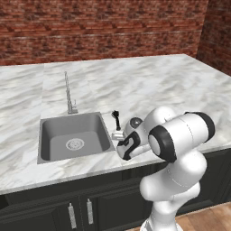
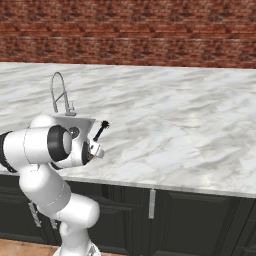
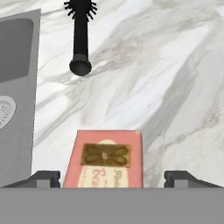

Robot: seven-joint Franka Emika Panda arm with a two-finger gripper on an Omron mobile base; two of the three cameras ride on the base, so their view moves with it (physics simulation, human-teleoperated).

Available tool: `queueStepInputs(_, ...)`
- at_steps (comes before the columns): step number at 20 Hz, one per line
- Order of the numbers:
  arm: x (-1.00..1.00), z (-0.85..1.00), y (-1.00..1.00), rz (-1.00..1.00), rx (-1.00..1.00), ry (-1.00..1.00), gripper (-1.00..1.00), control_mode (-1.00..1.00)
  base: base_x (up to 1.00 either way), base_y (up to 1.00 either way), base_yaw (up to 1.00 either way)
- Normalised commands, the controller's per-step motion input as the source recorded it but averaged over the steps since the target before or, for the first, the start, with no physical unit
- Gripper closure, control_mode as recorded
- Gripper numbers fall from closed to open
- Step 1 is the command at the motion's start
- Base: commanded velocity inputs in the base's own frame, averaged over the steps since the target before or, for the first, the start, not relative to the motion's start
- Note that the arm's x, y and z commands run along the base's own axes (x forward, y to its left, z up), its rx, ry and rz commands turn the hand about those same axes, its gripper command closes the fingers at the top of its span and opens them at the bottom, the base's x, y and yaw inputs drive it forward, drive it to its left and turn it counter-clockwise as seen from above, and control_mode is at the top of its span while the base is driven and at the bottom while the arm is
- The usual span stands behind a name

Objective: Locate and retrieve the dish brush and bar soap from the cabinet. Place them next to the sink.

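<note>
Beside the sink (image 1: pixel 74 137), on its faucet-free right side, the dish brush (image 1: pixel 116 119) lies flat on the white marble tabletop (image 1: pixel 153 85), bristle head pointing away from the front edge. Just nearer that edge than the brush, the bar soap (image 3: pixel 104 159) rests on the marble, its label face up, close to the sink's rim but apart from it. Around the soap the gripper (image 3: pixel 111 178) stands with its jaws spread wide, one finger tip (image 3: pixel 43 178) on each side and a clear gap to the block, so nothing is grasped. Behind the basin rises the slim chrome faucet (image 1: pixel 68 94).
</note>
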Motion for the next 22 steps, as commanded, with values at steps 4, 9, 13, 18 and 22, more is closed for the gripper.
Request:
queueStepInputs(4,0.12,-0.09,0.0,-0.03,0.0,0.0,-1.0,-1.0,0.0,0.0,0.0)
queueStepInputs(9,0.05,0.36,0.07,-0.05,0.01,0.11,-1.0,-1.0,0.0,0.0,0.0)
queueStepInputs(13,0.0,0.58,0.19,-0.01,0.03,0.14,-1.0,-1.0,0.0,0.0,0.0)
queueStepInputs(18,0.0,0.69,0.06,0.0,0.02,0.16,-1.0,-1.0,0.0,0.0,0.0)
queueStepInputs(22,0.0,0.59,-0.18,0.11,-0.02,0.1,-1.0,-1.0,0.0,0.0,0.0)
